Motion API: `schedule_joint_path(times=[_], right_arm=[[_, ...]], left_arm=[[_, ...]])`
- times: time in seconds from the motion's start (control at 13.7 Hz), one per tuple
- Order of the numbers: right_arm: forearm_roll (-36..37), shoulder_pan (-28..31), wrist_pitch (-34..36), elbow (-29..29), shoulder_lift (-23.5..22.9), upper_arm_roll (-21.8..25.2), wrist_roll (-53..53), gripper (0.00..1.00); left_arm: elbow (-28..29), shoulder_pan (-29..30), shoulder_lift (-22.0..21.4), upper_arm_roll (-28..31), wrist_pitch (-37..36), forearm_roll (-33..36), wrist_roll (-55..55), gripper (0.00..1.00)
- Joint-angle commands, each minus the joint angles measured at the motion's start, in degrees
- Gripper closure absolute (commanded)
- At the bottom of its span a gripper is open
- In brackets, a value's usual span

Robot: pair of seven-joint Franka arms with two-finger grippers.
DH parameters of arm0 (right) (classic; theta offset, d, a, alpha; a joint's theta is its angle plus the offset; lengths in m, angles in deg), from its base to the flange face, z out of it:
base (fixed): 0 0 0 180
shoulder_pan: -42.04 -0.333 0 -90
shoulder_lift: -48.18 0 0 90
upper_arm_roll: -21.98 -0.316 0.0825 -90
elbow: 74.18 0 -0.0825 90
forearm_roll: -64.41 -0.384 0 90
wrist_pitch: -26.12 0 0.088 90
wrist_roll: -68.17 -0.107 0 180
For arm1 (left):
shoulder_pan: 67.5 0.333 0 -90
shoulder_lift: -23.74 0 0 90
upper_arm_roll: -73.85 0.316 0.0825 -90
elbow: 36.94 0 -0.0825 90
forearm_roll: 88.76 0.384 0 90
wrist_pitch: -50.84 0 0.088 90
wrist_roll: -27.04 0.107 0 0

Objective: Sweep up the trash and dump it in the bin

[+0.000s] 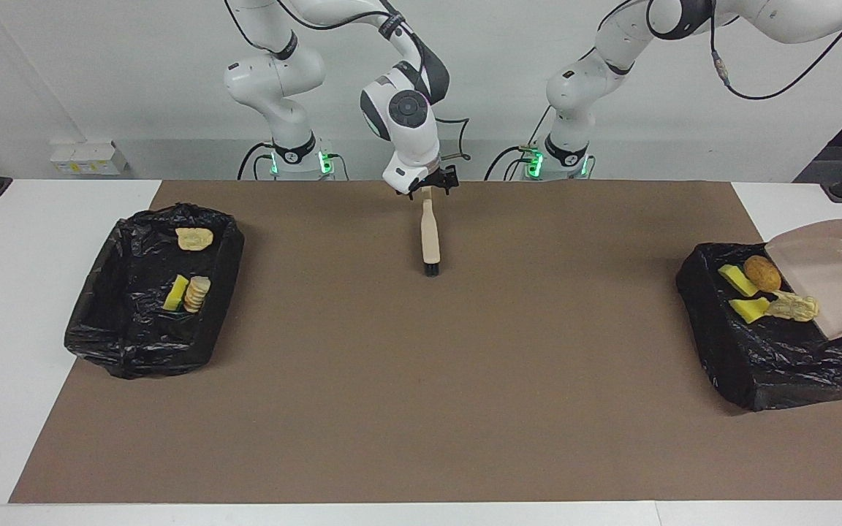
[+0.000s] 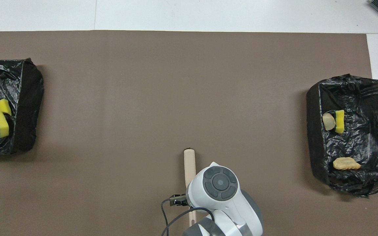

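Trash: we see two yellow sponge chunks, a rounded golden-brown lump and a wrinkly pale wad lying in the bin at the left arm's end.
Bin: boxy, lined with crinkled glossy black plastic.
Dustpan: smooth beige scoop, steeply tilted over that bin, its lip by the pale wad.
Left gripper: out of frame; it grips the dustpan.
Second bin: same black liner, at the right arm's end, holding a sponge piece, a ridged disc and a flat golden piece.
Brush: slim beige handle and black bristle tip, lying on the matte brown mat.
Right gripper: fingers spread wide, over the handle's end nearest the robots.
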Motion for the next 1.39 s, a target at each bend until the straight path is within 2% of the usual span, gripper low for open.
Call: schedule_joint_path(times=[0.0, 0.22, 0.37, 0.58, 0.95, 1.1, 1.24, 1.31], right_arm=[[3.7, 3.7, 1.41, 2.06, -0.06, 0.06, 1.79, 0.0], [13.28, 13.26, 2.55, 3.98, 2.05, -0.02, 1.97, 0.0], [17.42, 15.66, 2.81, 6.71, 1.7, -0.11, 1.71, 0.0], [20.5, 18.03, 6.32, 9.87, 2.05, -0.02, 1.88, 0.0], [21.83, 26.11, 15.36, 21.02, 1.52, 0.32, 8.54, 0.0], [21.92, 24.91, 21.59, 26.47, 1.87, 7.58, 13.36, 0.0], [22.0, 21.22, 24.16, 30.52, 1.96, 16.46, 19.61, 0.0], [22.09, 19.73, 25.3, 31.49, 1.96, 19.02, 21.2, 0.0]], left_arm=[[3.04, -0.72, -3.71, 0.32, -0.66, 2.88, -1.41, 1.0], [3.13, -0.98, -5.3, -0.12, -2.15, 2.8, -1.24, 1.0], [3.04, -1.42, -5.65, -0.21, -2.06, 2.8, -1.06, 1.0], [2.6, -2.83, -6.61, -0.21, -2.15, 2.8, -0.97, 1.0], [2.77, -4.5, -7.76, -0.3, -3.91, 2.71, -0.97, 1.0], [4.34, -5.55, -8.63, -0.65, -4.78, 1.75, -1.41, 1.0], [11.88, -8.18, -12.66, -0.74, -4.27, -4.11, -3.76, 1.0], [14.09, -10.02, -13.64, -0.74, -4.52, -5.97, -5.61, 1.0]])
